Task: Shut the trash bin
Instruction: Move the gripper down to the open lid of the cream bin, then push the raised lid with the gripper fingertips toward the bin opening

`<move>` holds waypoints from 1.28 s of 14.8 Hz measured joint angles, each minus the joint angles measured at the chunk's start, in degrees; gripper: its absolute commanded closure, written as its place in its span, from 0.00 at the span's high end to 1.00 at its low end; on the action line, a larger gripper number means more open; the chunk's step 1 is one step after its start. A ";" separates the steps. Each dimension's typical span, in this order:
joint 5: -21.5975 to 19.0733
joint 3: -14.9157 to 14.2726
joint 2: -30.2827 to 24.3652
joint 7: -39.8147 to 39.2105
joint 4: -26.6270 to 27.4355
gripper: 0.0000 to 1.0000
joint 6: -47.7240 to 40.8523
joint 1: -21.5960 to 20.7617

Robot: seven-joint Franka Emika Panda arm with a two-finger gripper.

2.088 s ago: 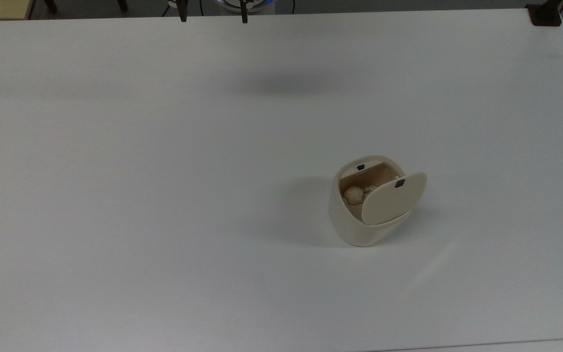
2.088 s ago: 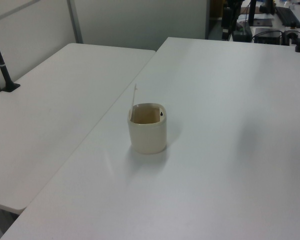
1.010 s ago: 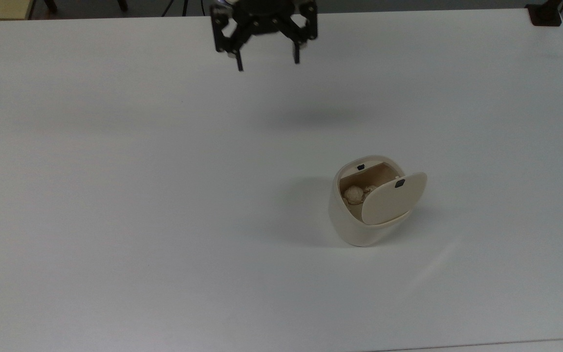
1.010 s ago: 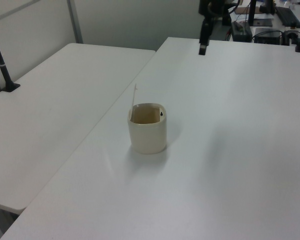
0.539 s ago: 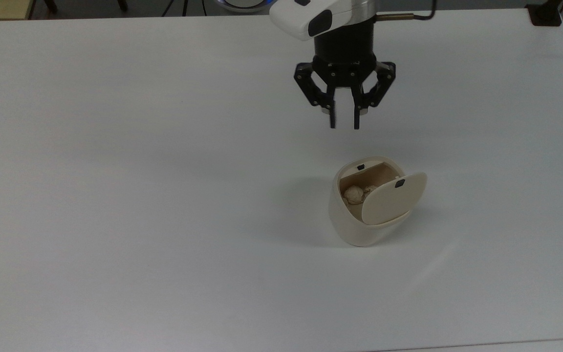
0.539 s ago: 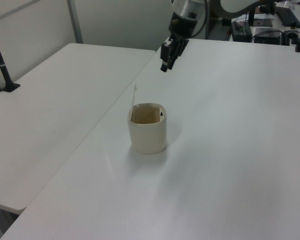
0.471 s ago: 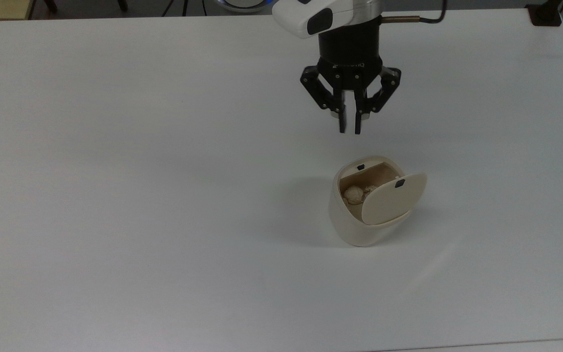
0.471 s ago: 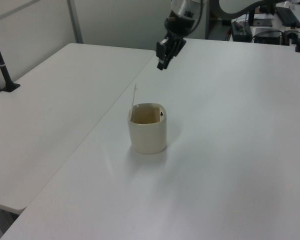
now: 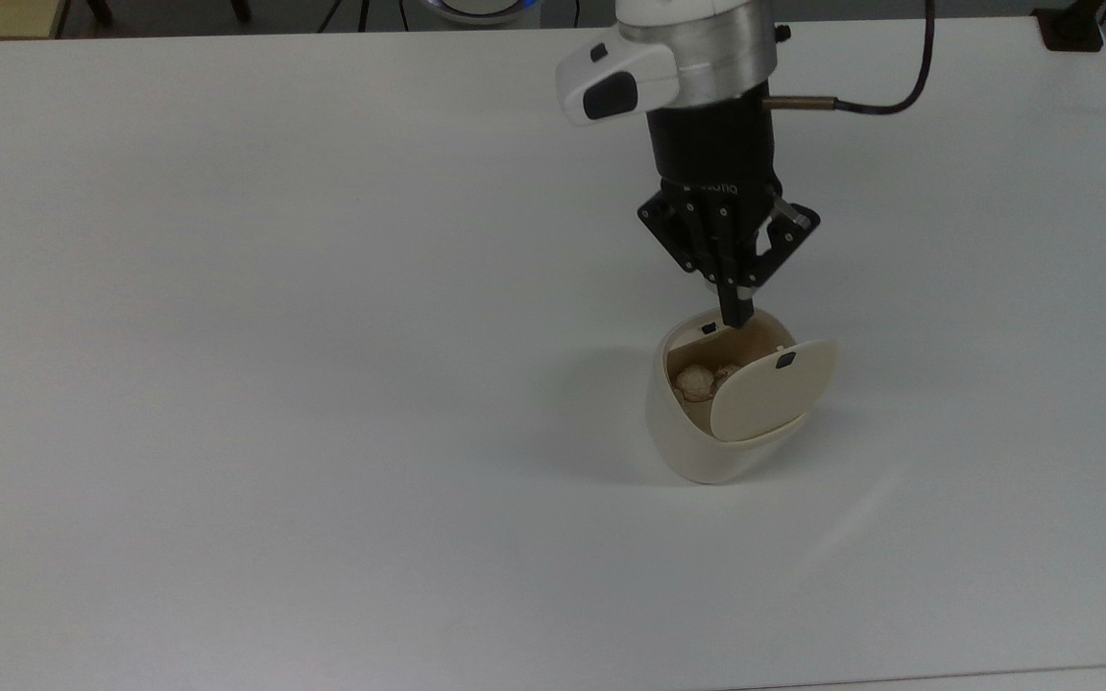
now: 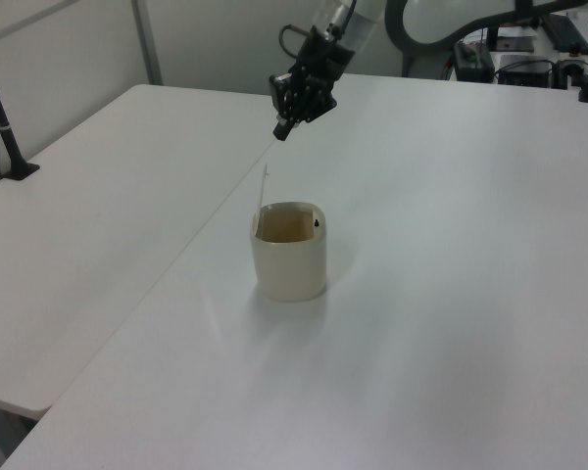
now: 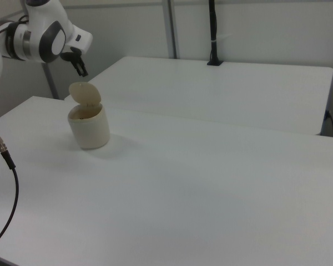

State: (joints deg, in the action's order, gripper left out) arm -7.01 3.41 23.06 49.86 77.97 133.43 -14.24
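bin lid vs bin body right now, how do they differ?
The lid is a thin flat panel standing upright on its hinge; the trash bin body is a deep tapered tub sitting on the table. The lid carries one dark square mark near its edge; the body holds crumpled paper. Both are cream-white plastic with rounded-square outlines.

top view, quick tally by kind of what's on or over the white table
Cream-white plastic trash bin with raised hinged lid: 1
Crumpled beige paper wads inside it: 2
Black two-finger gripper, shut: 1
Total: 4
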 measured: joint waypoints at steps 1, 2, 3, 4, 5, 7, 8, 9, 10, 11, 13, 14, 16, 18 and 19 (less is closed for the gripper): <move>-0.03 0.00 0.95 1.33 -0.73 0.00 0.89 -0.45; -0.04 0.01 1.75 2.66 -1.24 0.00 1.95 -0.94; -0.04 0.01 2.44 3.76 -1.50 0.00 2.97 -1.39; -0.04 0.01 2.98 4.61 -1.68 0.00 3.74 -1.74; -0.04 0.01 3.44 5.09 -1.85 0.00 4.45 -1.96; -0.04 0.01 4.04 5.82 -2.10 0.00 5.53 -2.08; -0.04 0.01 4.26 6.37 -2.16 0.00 5.96 -2.13; -0.04 0.01 4.54 6.98 -2.19 0.00 6.64 -2.18; -0.04 0.01 4.85 7.28 -2.20 0.00 7.11 -2.22; -0.04 0.01 5.18 7.47 -2.22 0.00 7.22 -2.28; -0.04 0.01 5.89 7.65 -2.22 0.00 7.23 -2.51; -0.04 0.01 6.21 7.71 -2.21 0.00 7.23 -2.61; -0.04 0.01 6.66 7.74 -2.14 0.00 7.23 -2.68; -0.04 0.01 6.69 7.74 -2.04 0.00 7.23 -2.66; -0.04 0.01 6.66 7.74 -1.93 0.00 7.23 -2.64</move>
State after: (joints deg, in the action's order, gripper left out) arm -7.05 3.42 29.72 57.60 76.04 140.66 -16.88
